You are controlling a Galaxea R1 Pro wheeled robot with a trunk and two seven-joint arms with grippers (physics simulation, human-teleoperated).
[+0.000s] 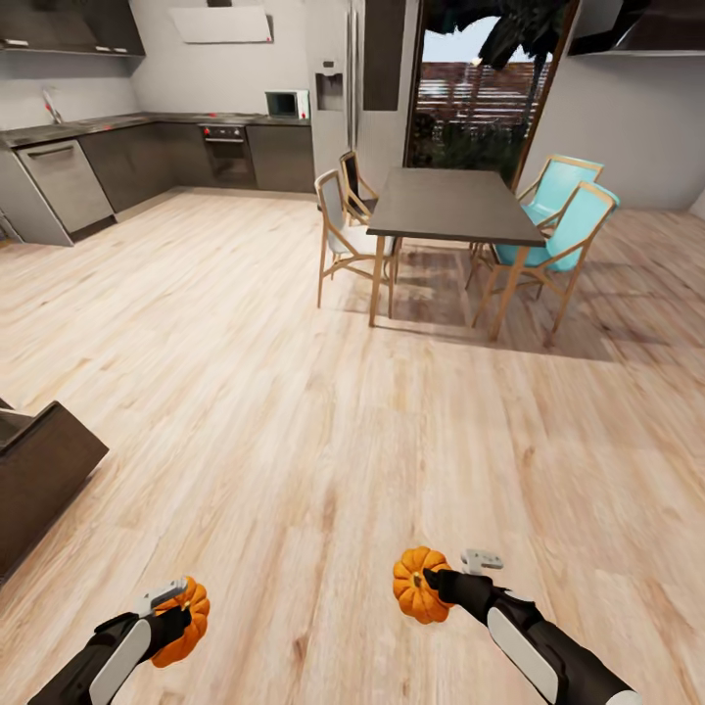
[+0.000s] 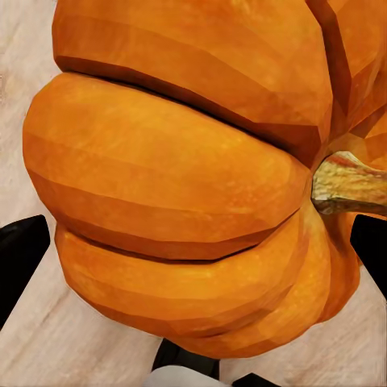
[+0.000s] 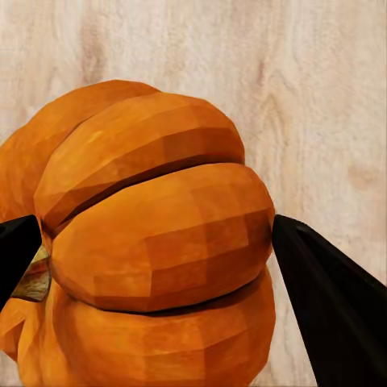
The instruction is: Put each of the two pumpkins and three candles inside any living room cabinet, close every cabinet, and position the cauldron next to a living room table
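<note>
While the robot crosses the pale wood-plank floor [image 1: 294,392] of an open kitchen-dining room, both arms carry cargo: this appears to be the transport step, with the two pumpkins in hand and no cabinet reached yet. A dark rectangular dining table [image 1: 455,206] on wooden legs stands ahead, with turquoise-seated wooden chairs [image 1: 563,220] on one side and grey-seated ones [image 1: 343,230] on the other, well apart from the arms. A dark-brown wooden piece of furniture [image 1: 39,470] juts in at the left edge; whether it is the long low cabinet cannot be told, nor what it holds. The left gripper [image 1: 171,612] is clamped on a ribbed orange pumpkin [image 2: 177,177], its black fingers [image 2: 20,254] pressing either flank. The right gripper [image 1: 446,583] likewise grips the second ribbed orange pumpkin [image 3: 161,242] between black fingertips [image 3: 322,298], low above the planks. Next, by my reading, the base must turn toward the living room and find the cabinet.
</note>
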